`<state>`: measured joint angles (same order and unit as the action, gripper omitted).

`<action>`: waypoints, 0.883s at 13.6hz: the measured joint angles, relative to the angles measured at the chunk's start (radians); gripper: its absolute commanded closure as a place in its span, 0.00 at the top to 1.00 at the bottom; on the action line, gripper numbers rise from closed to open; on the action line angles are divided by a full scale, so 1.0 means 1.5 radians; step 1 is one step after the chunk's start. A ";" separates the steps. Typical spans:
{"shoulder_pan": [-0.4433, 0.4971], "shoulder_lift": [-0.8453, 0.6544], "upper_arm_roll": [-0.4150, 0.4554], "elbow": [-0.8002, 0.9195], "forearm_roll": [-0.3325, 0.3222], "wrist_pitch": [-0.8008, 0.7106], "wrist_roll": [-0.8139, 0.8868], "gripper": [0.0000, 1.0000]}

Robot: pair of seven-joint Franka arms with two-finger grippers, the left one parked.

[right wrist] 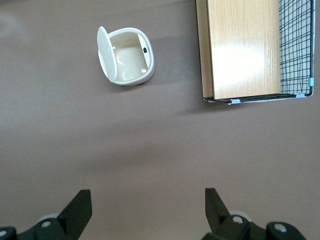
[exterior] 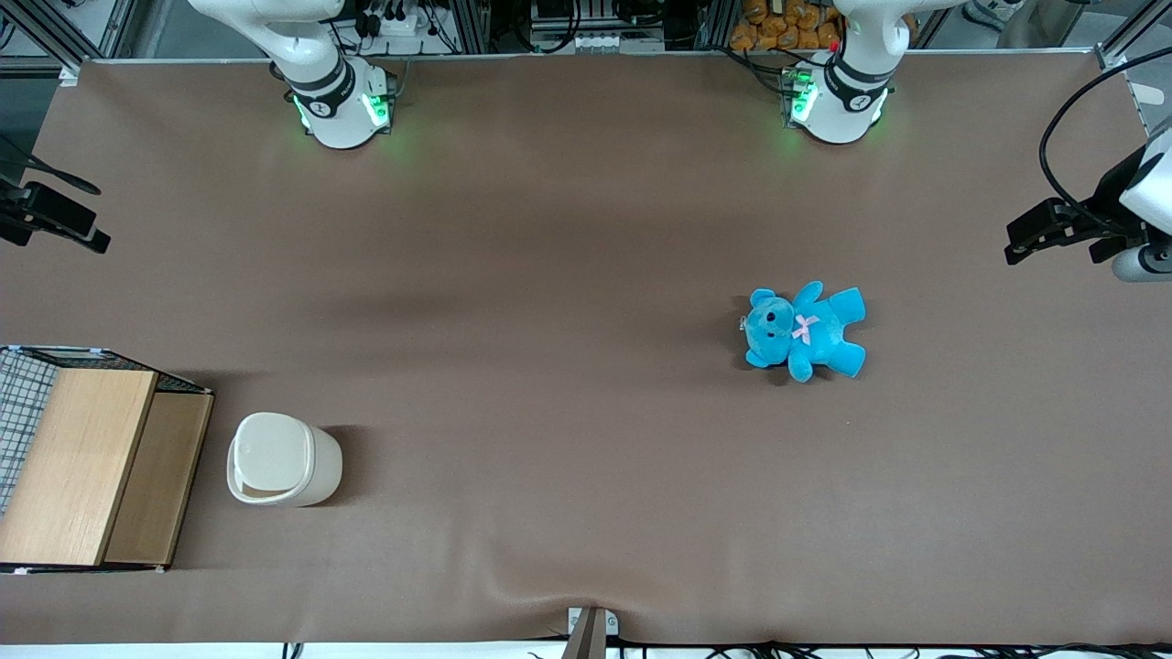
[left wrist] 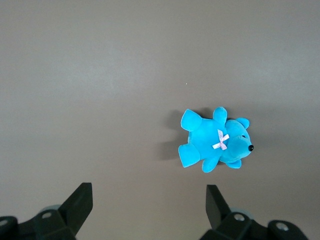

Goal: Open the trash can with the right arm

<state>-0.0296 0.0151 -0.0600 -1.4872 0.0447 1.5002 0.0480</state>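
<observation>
The trash can (exterior: 284, 459) is a small cream-white bin standing on the brown table toward the working arm's end, beside the wooden box. In the right wrist view the trash can (right wrist: 126, 56) has its lid tipped up on one side and its hollow inside shows. The right arm's gripper (exterior: 64, 224) hangs at the table's edge, farther from the front camera than the can and well apart from it. In its own wrist view the gripper (right wrist: 147, 210) is open, its black fingers (right wrist: 80, 206) spread wide over bare table with nothing between them.
A wooden box with wire mesh (exterior: 82, 462) stands right beside the can, at the table's edge (right wrist: 245, 50). A blue teddy (exterior: 806, 331) lies toward the parked arm's end of the table (left wrist: 215, 142).
</observation>
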 measured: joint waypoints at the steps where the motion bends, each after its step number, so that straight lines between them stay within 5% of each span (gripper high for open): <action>1: 0.000 0.000 0.000 -0.001 0.000 0.000 0.000 1.00; 9: 0.007 0.011 0.003 -0.003 0.000 -0.001 0.000 1.00; 10: 0.011 0.019 0.005 -0.004 0.000 0.012 0.000 0.93; 12: 0.017 0.039 0.005 -0.004 0.001 0.036 0.001 0.56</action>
<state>-0.0037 0.0736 -0.0522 -1.4929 0.0456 1.5545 0.0490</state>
